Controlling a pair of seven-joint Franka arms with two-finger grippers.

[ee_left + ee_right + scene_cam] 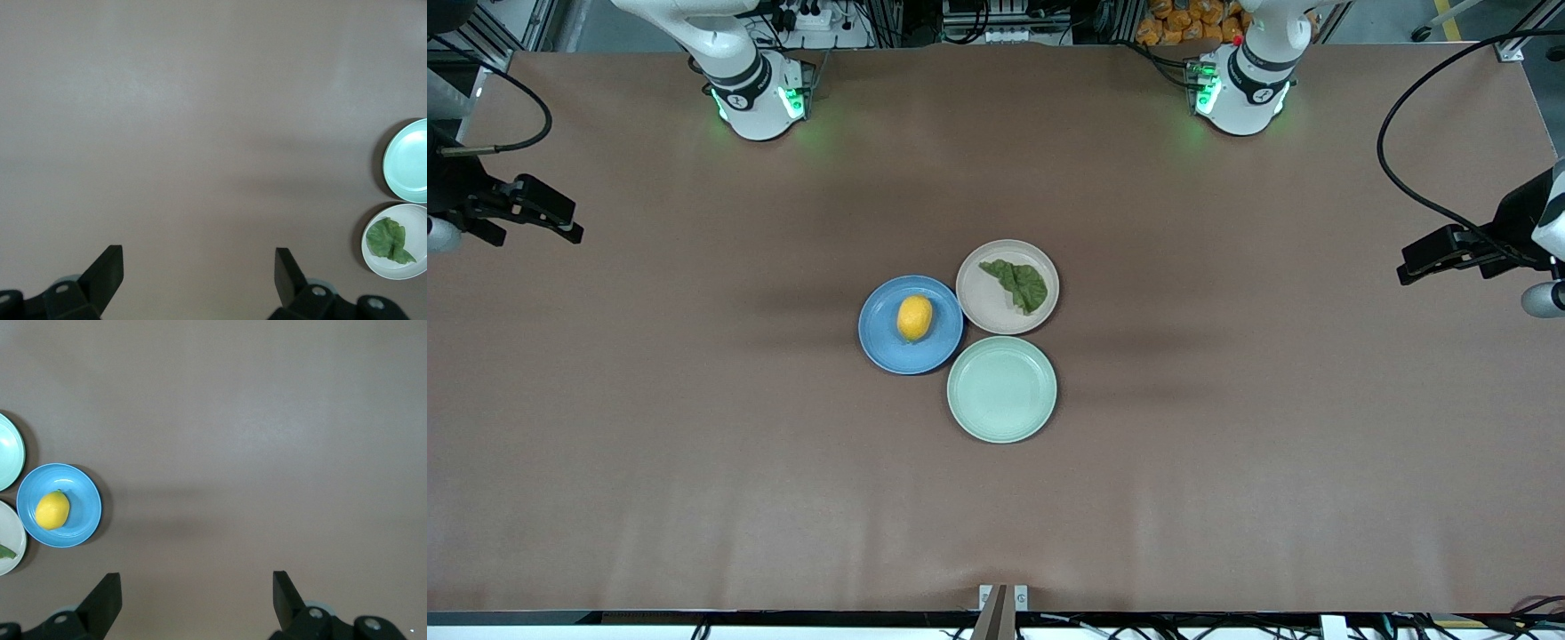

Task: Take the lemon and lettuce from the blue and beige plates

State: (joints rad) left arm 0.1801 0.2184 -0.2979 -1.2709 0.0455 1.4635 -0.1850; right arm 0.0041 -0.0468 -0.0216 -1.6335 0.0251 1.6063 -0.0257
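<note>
Brown and matte, the surface (694,427) carries three round rimmed plates clustered at its middle, well away from every edge and corner. The blue plate (911,324) lies toward the right arm's end of the cluster and holds the lemon (914,317), a small smooth oval of yellow-orange resting near the plate's centre. Touching it, the beige plate (1008,286) sits toward the left arm's end and a little farther from the front camera; the lettuce (1017,283), a flat crinkled dark green leaf, lies in it. The mint-green plate (1001,388) is nearest the front camera, just beside both others, with a bare glossy well.

Both arms wait at the ends of the surface. The left end effector (199,277) hovers over bare brown surface near the edge at the left arm's end, its two black fingers (107,268) spread wide apart, holding and touching nothing. The right end effector (197,600) hovers over bare surface near the edge at the right arm's end, its black fingers (105,592) equally wide apart and empty. Each wrist view shows the plates well apart from the fingers.
</note>
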